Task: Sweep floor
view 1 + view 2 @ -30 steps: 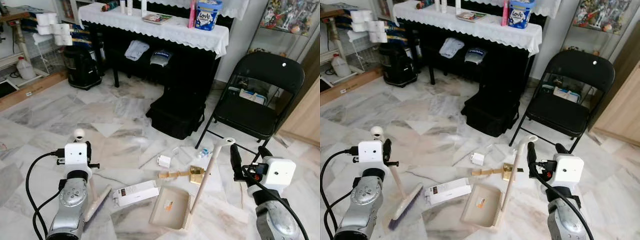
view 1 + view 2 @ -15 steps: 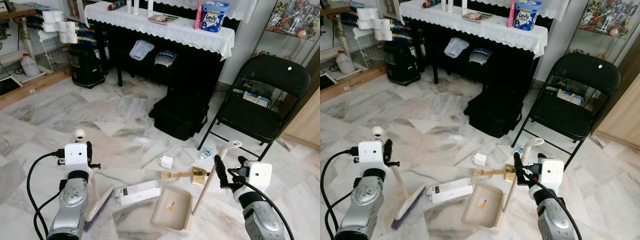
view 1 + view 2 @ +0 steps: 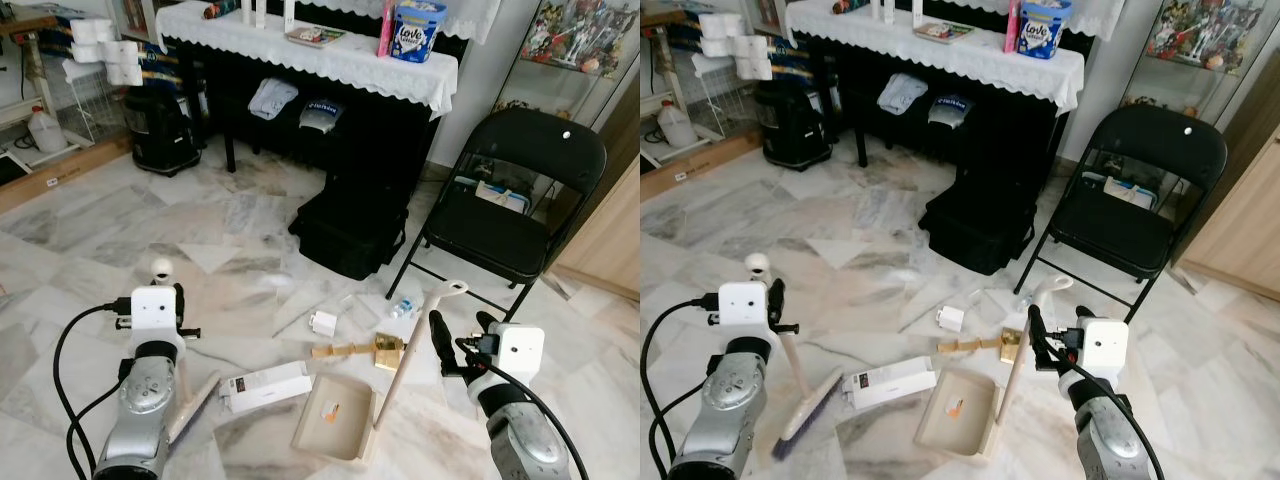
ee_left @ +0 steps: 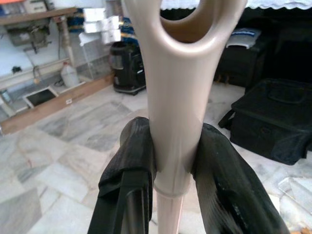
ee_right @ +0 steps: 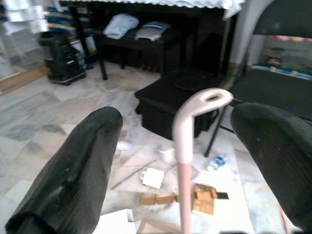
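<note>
We saw the left gripper (image 4: 175, 161) pinching the upper handle of the broom (image 3: 800, 415), whose bristle head rested on the marble floor (image 3: 90, 235) at the robot's left, just beside a white box (image 3: 266, 385). The right gripper (image 5: 180, 165) stood spread wide, with the upright handle of the dustpan (image 3: 338, 428) ahead of its fingers (image 5: 73, 165) but untouched. The pan lay on the floor near cardboard scraps (image 3: 362, 349), in front of a black folding chair (image 3: 515, 190).
</note>
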Robot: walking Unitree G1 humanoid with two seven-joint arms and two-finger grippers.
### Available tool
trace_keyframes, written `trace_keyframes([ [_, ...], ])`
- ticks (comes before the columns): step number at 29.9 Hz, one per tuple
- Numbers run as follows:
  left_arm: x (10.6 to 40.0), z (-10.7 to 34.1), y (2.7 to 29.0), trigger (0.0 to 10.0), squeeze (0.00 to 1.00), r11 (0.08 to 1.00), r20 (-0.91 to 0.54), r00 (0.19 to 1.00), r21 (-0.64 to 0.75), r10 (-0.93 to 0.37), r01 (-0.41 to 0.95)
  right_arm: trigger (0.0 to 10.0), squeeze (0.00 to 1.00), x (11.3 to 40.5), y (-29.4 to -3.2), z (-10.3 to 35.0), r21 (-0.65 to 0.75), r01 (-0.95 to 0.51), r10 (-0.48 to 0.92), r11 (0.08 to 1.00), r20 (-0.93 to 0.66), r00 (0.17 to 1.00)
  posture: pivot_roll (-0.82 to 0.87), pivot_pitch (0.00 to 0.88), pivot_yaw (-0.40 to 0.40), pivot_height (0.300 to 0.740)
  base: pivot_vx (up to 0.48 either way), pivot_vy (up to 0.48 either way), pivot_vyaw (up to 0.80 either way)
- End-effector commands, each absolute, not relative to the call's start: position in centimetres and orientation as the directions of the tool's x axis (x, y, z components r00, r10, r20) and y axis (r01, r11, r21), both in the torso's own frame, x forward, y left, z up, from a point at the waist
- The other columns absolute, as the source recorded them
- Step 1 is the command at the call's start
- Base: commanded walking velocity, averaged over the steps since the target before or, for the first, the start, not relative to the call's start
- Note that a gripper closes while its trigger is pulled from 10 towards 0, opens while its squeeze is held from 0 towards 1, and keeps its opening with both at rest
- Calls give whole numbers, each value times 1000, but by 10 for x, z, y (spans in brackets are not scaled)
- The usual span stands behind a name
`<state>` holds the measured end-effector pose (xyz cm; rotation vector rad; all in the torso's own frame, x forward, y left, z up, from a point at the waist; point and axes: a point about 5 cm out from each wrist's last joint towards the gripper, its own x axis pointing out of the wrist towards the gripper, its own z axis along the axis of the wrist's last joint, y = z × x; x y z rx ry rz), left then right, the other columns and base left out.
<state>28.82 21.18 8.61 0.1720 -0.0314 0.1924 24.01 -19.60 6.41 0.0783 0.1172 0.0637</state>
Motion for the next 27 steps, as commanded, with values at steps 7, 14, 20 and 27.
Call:
trace_keyframes([
  [7,291,90,213,10000,0,959,55,979,198,195,-202,10000,0,242,-194,68,68,-76,82,995,-92,992,-73,12,-69,740,86,0,0],
  [14,291,90,214,10000,0,960,57,978,186,201,-208,10000,0,241,-194,69,66,-77,83,995,-87,993,-72,11,-71,740,310,0,0],
  [20,291,90,214,10000,0,960,61,978,184,201,-209,10000,0,242,-194,70,64,-81,86,995,-84,993,-71,11,-72,740,298,0,0],
  [27,291,92,214,10000,0,963,76,977,167,201,-212,10000,0,242,-193,71,63,-83,88,995,-77,993,-71,12,-72,740,76,0,0],
])
